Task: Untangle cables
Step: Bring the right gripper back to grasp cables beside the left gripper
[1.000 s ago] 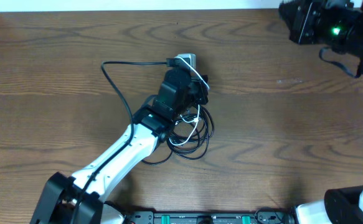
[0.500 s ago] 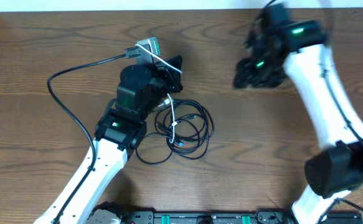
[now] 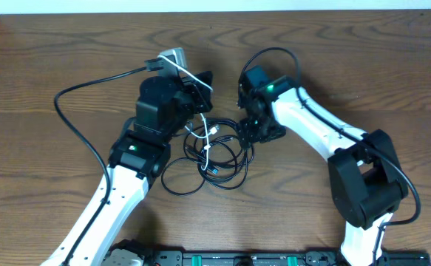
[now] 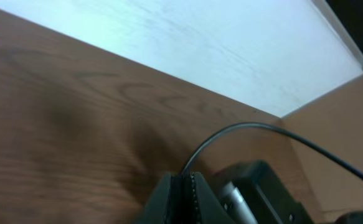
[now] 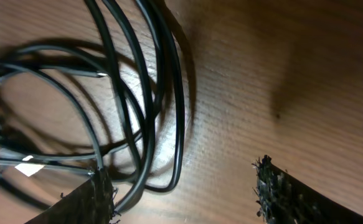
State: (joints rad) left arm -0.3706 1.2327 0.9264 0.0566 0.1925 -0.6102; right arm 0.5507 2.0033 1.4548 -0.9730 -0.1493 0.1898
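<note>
The cables (image 3: 219,151) lie as a tangle of black loops at mid-table, with a short white cable (image 3: 207,144) running through them to a blue-tipped plug (image 3: 212,170). My left gripper (image 3: 200,83) hovers just behind the tangle. In the left wrist view it (image 4: 188,186) is shut, and the right arm's black wire arcs beyond its jaws. My right gripper (image 3: 249,133) is low at the right edge of the tangle. In the right wrist view it (image 5: 184,193) is open, with the black loops (image 5: 169,93) lying against its left finger (image 5: 97,196).
The left arm's own thick black wire (image 3: 71,122) arcs over the table at left. The right arm's wire (image 3: 274,52) loops behind its wrist. A black rail with green connectors (image 3: 237,258) runs along the front edge. A pale wall (image 4: 200,43) borders the table's back.
The right arm swung in from the far back right down to the tangle's right edge, and its gripper opened. The left gripper shifted left and back, still shut.
</note>
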